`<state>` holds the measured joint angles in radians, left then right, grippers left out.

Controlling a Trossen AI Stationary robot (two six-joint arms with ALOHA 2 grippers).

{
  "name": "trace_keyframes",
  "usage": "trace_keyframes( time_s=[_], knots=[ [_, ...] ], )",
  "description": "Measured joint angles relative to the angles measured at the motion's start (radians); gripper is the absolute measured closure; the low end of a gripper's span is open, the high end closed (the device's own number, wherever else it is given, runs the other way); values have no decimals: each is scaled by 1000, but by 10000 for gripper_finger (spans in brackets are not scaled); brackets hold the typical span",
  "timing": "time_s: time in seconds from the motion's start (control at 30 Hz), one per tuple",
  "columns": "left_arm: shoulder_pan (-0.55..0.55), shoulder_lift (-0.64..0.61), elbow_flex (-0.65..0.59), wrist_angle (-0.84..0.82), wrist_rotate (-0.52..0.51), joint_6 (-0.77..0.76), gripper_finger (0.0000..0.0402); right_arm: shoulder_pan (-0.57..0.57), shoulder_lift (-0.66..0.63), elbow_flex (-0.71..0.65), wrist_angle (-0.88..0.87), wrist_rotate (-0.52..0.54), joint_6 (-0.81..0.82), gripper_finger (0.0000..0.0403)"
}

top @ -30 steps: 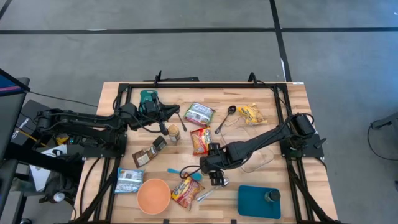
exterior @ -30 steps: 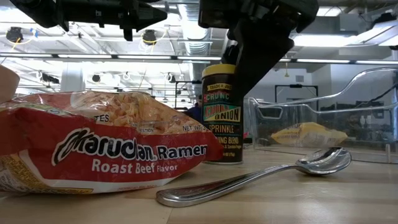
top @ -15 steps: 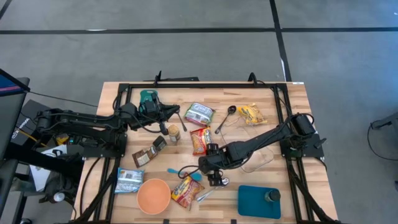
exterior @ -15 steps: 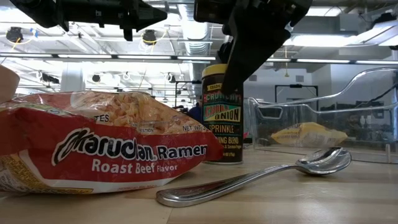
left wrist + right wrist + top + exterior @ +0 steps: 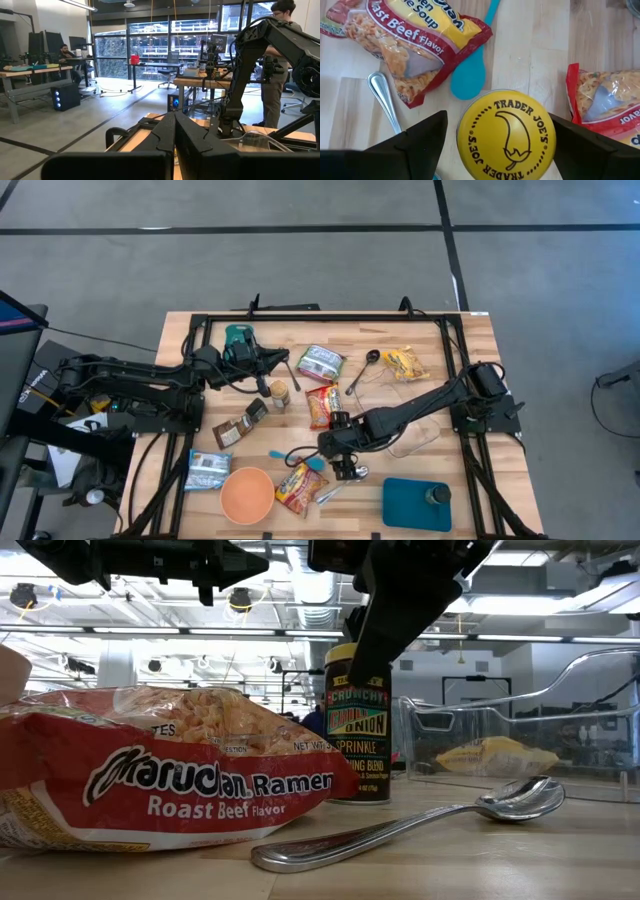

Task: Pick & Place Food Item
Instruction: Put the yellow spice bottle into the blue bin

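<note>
A jar of onion sprinkle [image 5: 358, 730] with a yellow lid [image 5: 506, 135] stands upright on the wooden table near its middle. My right gripper [image 5: 497, 120] [image 5: 345, 467] hangs over it, pointing steeply down and open. One finger [image 5: 420, 145] stands on either side of the lid, and a narrow gap shows at the left one. A red ramen pack [image 5: 415, 45] [image 5: 300, 485] lies flat beside the jar, and a second ramen pack [image 5: 321, 406] lies farther back. My left gripper [image 5: 175, 135] [image 5: 288, 363] is shut and held above the table's far left part.
Beside the jar lie a teal spoon [image 5: 470, 75] and a metal spoon [image 5: 420, 825]. Around them are an orange bowl [image 5: 247, 493], a teal board [image 5: 410, 505] bearing a jar, a clear container [image 5: 520, 730], a green packet [image 5: 320, 362], a yellow packet [image 5: 405, 363] and a black ladle [image 5: 362, 370].
In the low view my right gripper's dark finger has shifted slightly left and up, still over the right part of the jar's cap. The jar stands upright where it was.
</note>
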<state>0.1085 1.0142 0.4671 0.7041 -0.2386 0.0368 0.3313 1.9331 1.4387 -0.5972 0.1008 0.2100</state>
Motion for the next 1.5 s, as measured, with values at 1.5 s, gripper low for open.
trace_keyframes(
  time_s=[1.5],
  knots=[
    [0,0,0,0,0,0,402,0,0,0,-18,-8,1,173]
  ],
)
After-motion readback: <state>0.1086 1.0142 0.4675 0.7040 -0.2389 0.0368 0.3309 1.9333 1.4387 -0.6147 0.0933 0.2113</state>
